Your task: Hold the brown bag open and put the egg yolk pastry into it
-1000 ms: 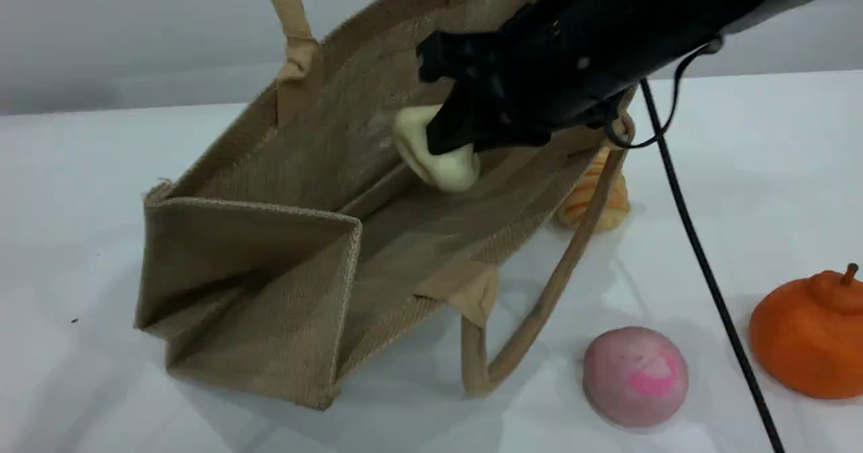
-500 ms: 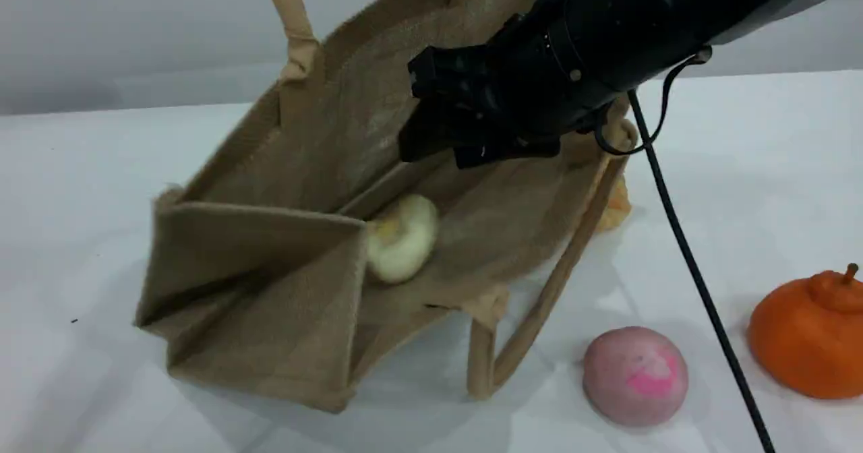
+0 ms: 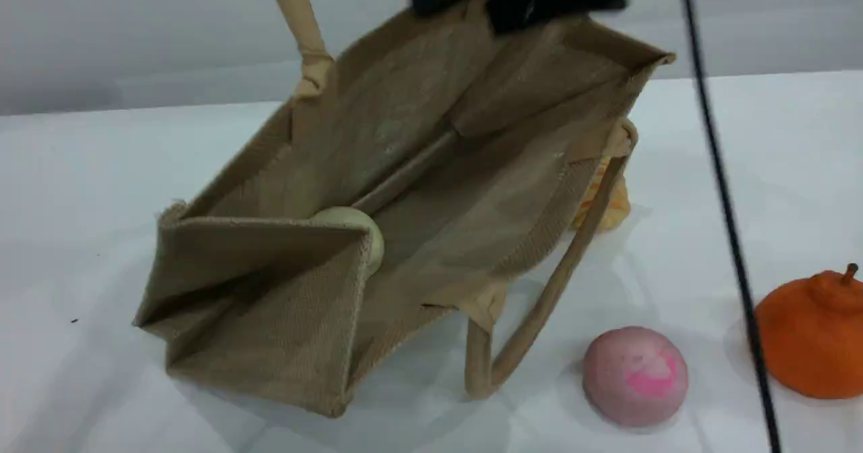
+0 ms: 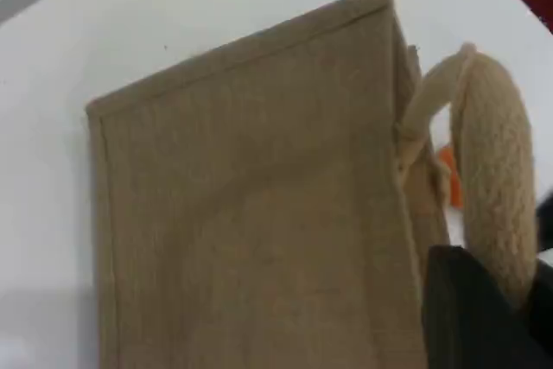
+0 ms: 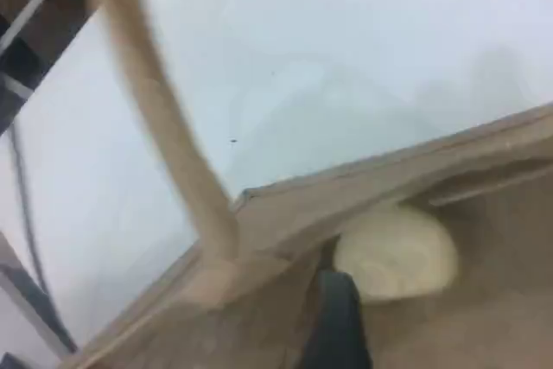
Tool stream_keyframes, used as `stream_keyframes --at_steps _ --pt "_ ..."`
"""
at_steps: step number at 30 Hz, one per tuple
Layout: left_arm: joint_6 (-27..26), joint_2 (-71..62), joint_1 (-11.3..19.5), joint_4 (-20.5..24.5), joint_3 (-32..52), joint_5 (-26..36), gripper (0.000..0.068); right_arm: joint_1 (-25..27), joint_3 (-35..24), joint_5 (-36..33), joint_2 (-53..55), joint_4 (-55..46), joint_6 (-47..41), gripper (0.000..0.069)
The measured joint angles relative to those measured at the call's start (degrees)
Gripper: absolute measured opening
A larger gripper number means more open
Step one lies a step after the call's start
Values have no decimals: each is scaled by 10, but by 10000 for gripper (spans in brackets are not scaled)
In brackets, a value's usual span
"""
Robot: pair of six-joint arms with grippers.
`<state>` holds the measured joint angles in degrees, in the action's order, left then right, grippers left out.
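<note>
The bag (image 3: 377,237) fills the centre of the scene view, lying tilted with its mouth gaping toward the upper right, one handle (image 3: 300,28) pulled up toward the top edge and the other looping down to the table (image 3: 101,170) at lower centre. In the left wrist view the left gripper (image 4: 484,300) sits at the lower right, pressed together on that raised handle, so the mouth stays held open.

The big change is the right arm: a second ago it reached deep into the bag with the pastry pinched; now only its dark bulk shows at the top edge of the scene, out of the opening. The right gripper (image 5: 333,326) is spread and holds nothing; just one dark fingertip shows at the bottom of its own blurred view, so this is partly a judgement.

The pastry (image 3: 361,234) has dropped from mid-bag to the lower left end of the interior, half hidden behind the folded side panel. The right wrist view shows it at lower right, resting inside against the bag wall.

That likely means the placing is done, with only the release of the handle left.

Outside, the pink bun (image 3: 635,375) and the orange piece (image 3: 812,335) sit at lower right.
</note>
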<state>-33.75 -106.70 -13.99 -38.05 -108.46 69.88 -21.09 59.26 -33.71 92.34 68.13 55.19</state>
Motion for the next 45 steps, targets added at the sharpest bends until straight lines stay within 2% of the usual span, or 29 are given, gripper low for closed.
stream_keyframes --at_steps 7,15,24,30,34,40,45 --pt "-2 -38 -11 -26 10 -2 86 12 0 -66 -129 -199 -164 500" --pt "-4 -100 -45 -23 10 -38 86 12 0 -142 -267 -400 -342 500" --pt "-4 -176 -73 -25 10 -52 92 12 0 -261 -395 -572 -500 500" --pt "-4 -214 -75 -26 10 -80 99 12 0 -316 -465 -637 -557 500" --pt "-4 -237 -89 -26 10 -81 103 12 0 -340 -495 -663 -585 500" --pt "-3 -241 -106 -25 10 -117 115 12 0 -363 -500 -670 -595 500" --pt "-2 -241 -108 -20 10 -104 137 12 0 -363 -500 -671 -595 500"
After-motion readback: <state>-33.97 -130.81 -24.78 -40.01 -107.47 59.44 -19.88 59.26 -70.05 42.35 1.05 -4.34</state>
